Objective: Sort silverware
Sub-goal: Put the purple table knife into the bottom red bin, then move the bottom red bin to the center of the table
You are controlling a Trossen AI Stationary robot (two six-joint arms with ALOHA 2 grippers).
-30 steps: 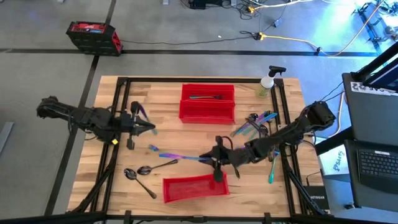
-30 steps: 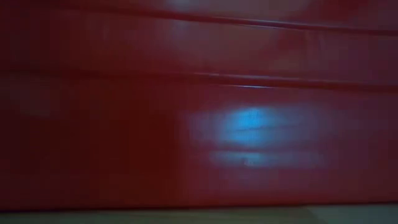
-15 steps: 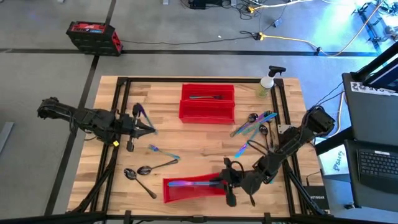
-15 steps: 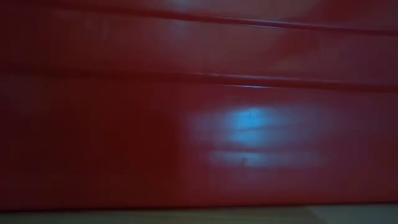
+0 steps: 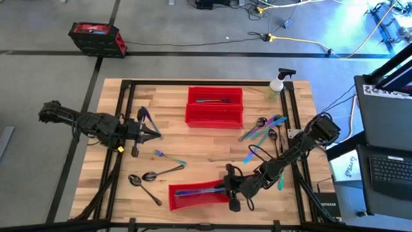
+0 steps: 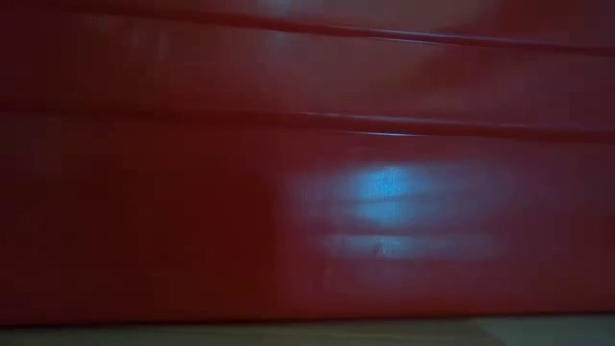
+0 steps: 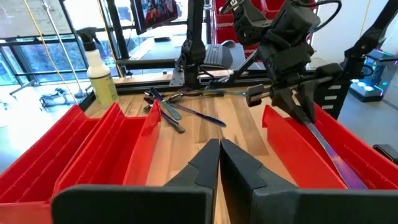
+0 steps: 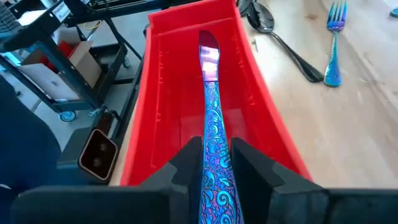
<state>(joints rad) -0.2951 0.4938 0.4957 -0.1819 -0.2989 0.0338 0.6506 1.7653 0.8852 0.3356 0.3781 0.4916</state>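
Between the right gripper's (image 8: 214, 171) fingers sat an iridescent blue-purple knife (image 8: 212, 106) with scrolled handle, clamped, blade reaching ahead inside the red bin (image 8: 168, 68); left gripper (image 7: 219, 163) closed, empty.

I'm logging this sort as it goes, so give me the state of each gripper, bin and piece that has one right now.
Right gripper: shut on knife.
Knife: blade low inside near red bin.
Near red bin: holds only that knife.
Far red bin: silverware inside.
Left gripper: shut, empty.
Fork: loose on table.
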